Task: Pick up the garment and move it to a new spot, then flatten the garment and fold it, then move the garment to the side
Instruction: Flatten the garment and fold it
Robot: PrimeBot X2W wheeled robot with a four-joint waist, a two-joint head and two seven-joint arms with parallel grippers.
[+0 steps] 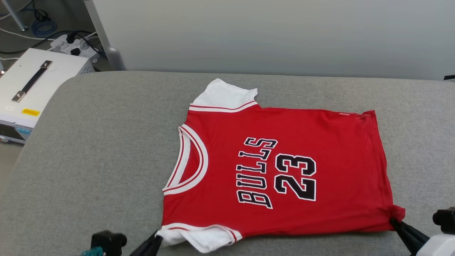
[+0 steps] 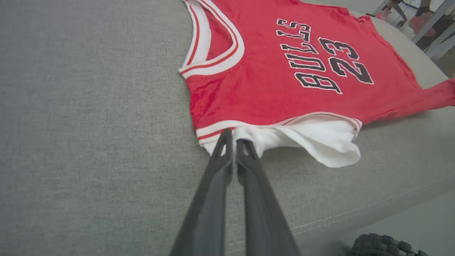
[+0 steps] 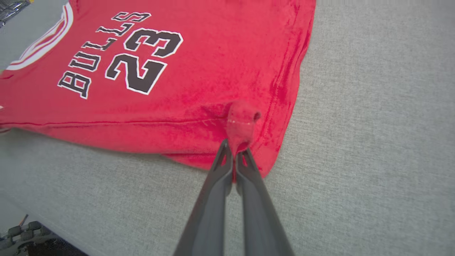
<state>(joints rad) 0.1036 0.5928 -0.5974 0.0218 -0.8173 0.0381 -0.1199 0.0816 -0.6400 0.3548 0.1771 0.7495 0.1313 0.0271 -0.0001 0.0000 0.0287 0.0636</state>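
So the garment (image 1: 284, 142) is spread out flat, print side up, on the table (image 1: 99, 149) with the grey fabric top, sitting a bit right of centre. Collar points to the robot's left, hem to the right, and the far white sleeve (image 1: 224, 96) lies flat.

The near sleeve (image 2: 320, 138) is another story. It's bunched and folded over itself, so you can't really see its underside. The left end effector (image 2: 233, 137) has its two fingers pressed together on the inner edge of that sleeve, pinching the white cloth right by the striped trim. The right end effector (image 3: 234, 147) is clamped on the near hem corner, which is scrunched into a little red nub lifted slightly off the table.

In the head view both are mostly cut off by the bottom edge: you only get the left end effector's (image 1: 156, 237) dark tip and the right one's (image 1: 394, 221) tip at the corner.

Off the table's left side sits a white box with a handle (image 1: 35, 81), and a power strip (image 1: 71, 46) behind it, cables partly out of frame.
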